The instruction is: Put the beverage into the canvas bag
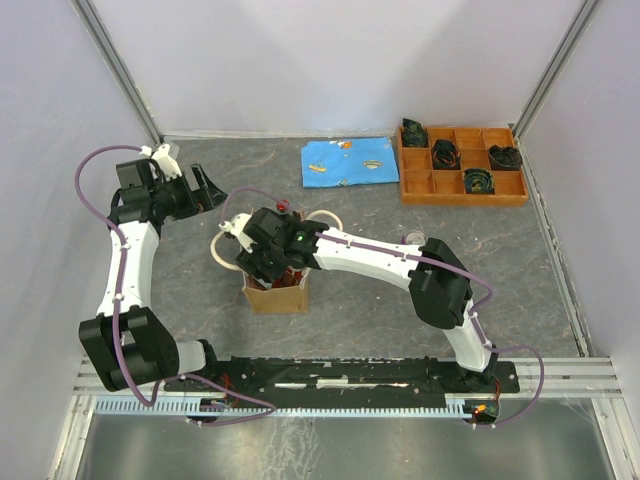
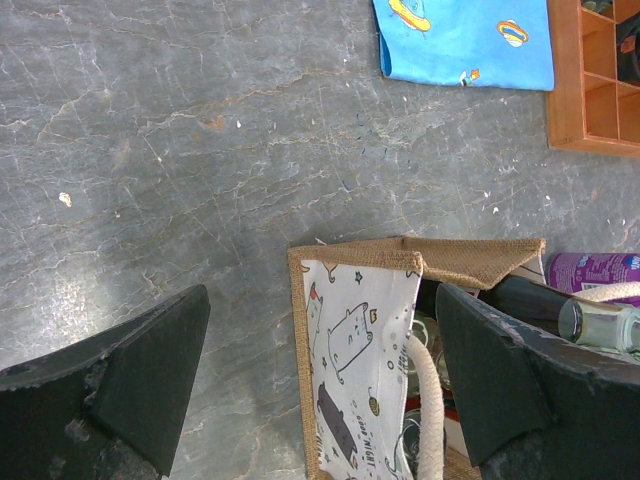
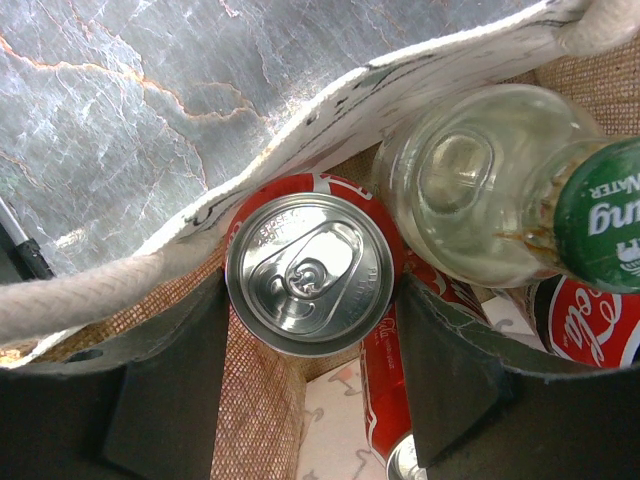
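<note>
Red can (image 3: pixel 310 275) held upright inside the canvas bag (image 1: pixel 275 297), clamped by the right gripper (image 3: pixel 310 292).
Right fingers (image 3: pixel 170 380) press both can sides; a green-capped bottle (image 3: pixel 490 190) is at the can's 2 o'clock, more red cans (image 3: pixel 585 325) at 4. Right arm stretches leftward from its base, wrist dipped into the bag mouth. Bag stands left of table centre. Left gripper (image 1: pixel 205 185) hangs at the bag's 11 o'clock, fingers wide apart, holding nothing, arm raised, wrist turned right. Blue cloth (image 1: pixel 350 162) at 1 o'clock.
</note>
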{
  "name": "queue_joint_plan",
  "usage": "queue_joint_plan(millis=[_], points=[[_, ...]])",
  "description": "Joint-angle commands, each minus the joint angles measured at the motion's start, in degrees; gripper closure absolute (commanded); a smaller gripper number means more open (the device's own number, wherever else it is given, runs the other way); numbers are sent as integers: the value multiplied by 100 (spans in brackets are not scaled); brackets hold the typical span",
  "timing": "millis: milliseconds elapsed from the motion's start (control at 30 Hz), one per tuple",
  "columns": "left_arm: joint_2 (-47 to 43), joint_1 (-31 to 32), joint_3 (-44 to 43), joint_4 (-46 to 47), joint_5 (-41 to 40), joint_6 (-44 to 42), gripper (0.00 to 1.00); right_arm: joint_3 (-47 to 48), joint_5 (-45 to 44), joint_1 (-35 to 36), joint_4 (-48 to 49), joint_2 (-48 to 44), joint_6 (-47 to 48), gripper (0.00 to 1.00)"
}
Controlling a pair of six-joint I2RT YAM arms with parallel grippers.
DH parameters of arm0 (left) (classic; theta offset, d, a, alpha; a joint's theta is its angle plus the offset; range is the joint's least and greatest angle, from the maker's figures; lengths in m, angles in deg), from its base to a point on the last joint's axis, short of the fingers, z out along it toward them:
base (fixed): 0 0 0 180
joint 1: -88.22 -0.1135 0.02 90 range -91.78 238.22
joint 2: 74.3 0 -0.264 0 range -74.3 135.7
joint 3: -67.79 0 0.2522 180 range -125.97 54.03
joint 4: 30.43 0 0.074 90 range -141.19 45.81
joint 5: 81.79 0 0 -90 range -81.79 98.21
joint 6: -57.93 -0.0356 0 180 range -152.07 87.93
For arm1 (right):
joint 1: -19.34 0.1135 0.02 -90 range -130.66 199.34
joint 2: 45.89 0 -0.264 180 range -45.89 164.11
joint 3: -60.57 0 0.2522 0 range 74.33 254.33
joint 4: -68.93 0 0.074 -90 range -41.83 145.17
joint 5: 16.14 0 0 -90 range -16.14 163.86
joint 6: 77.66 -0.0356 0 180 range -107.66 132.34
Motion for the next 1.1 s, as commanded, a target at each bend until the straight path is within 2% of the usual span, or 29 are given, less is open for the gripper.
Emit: queue_joint_plan(millis=[0, 433, 800, 1067], points=[[-38, -5, -15, 159, 241, 151, 0, 10, -83, -38, 188, -375, -3, 37], [10, 6, -7, 112, 429, 114, 0, 271, -370, -14, 157, -462, 147, 19], [67, 42, -66, 78, 542, 33, 0, 409, -637, 0, 73, -643, 192, 18], [11, 53, -367, -280, 896, -886, 0, 427, -1193, -24, -16, -1074, 175, 17]])
